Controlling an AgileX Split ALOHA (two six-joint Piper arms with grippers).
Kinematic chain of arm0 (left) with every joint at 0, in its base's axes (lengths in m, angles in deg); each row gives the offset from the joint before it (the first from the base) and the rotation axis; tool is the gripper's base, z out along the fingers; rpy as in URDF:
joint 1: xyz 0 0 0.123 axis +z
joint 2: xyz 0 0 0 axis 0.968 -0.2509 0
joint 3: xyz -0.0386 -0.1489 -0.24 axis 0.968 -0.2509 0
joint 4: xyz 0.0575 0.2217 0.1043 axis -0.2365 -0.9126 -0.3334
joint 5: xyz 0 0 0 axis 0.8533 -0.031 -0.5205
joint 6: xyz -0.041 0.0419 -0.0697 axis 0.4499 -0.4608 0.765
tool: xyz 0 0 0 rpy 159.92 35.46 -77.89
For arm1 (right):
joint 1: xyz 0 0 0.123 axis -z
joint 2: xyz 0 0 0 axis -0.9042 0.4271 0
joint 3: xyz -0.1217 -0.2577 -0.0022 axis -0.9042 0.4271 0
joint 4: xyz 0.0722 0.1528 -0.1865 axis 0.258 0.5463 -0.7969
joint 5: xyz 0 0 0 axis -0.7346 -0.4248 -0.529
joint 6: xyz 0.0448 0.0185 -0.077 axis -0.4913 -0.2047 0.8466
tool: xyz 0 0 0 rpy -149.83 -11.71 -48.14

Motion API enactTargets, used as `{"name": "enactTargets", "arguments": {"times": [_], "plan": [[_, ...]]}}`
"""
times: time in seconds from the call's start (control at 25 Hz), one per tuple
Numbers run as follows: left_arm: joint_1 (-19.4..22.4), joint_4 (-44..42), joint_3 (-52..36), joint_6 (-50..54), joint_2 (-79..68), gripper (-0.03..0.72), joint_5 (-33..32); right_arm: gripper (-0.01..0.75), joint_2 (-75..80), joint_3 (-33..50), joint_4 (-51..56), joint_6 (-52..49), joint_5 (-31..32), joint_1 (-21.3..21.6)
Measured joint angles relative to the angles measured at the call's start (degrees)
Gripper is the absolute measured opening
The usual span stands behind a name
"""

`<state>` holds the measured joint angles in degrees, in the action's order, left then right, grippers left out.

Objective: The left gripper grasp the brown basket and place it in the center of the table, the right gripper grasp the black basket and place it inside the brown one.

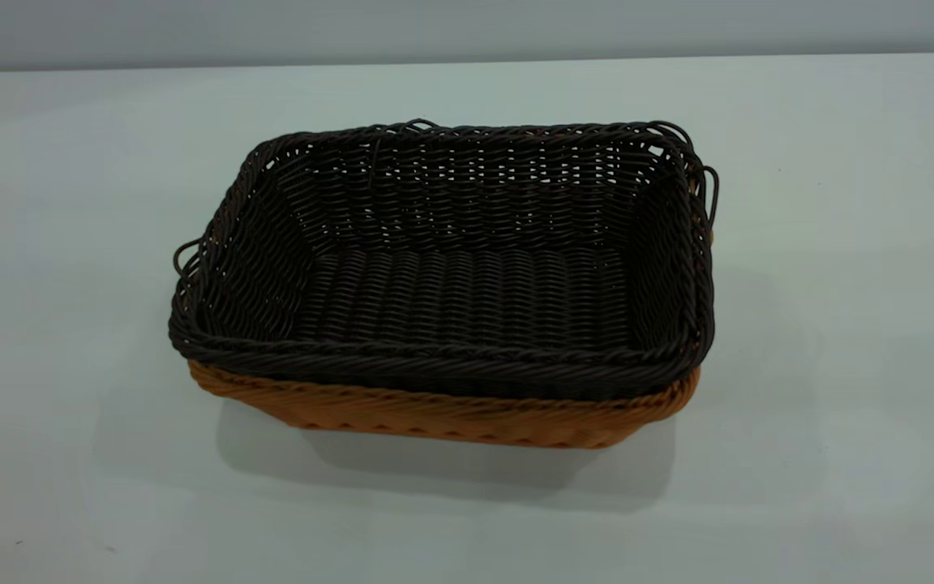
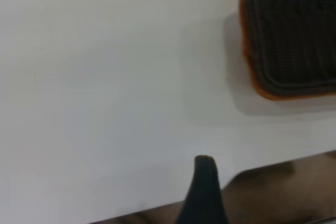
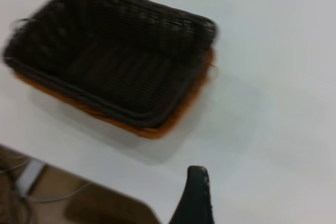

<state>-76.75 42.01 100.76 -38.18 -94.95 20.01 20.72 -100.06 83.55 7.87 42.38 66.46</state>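
In the middle of the pale surface (image 1: 70, 243), the black basket (image 1: 467, 276) sits nested inside the brown basket (image 1: 451, 418), its dark braided rim riding just above the orange-tan rim all the way along the near side. Only a band of the brown basket's wall shows below the dark one in the exterior view, and an orange edge shows around it in both wrist views. The black basket holds nothing; its woven floor and walls are bare. Thin loop handles stick out at both of its short ends. The stacked pair stands flat and level on the surface.

The left pincer (image 2: 205, 190) hangs off to the side, near the surface's edge and well apart from the baskets, holding nothing; only one dark finger shows, so I cannot tell how wide it stands. The right pincer (image 3: 195, 195) likewise hangs apart from the baskets with one finger visible, and its spread cannot be told either.
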Motion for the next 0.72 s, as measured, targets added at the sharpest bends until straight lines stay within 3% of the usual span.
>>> {"name": "enactTargets", "arguments": {"times": [0.24,0.72], "plan": [[0.0,3.81,-7.5,-1.11,12.22,0.563,-0.22,0.585,-4.2,0.0,-9.31,-6.03,1.23,-3.21],[0.0,3.79,-12.05,-1.15,22.19,0.563,-0.22,0.584,-7.13,4.05,-10.38,-5.74,-0.26,-3.46]]}}
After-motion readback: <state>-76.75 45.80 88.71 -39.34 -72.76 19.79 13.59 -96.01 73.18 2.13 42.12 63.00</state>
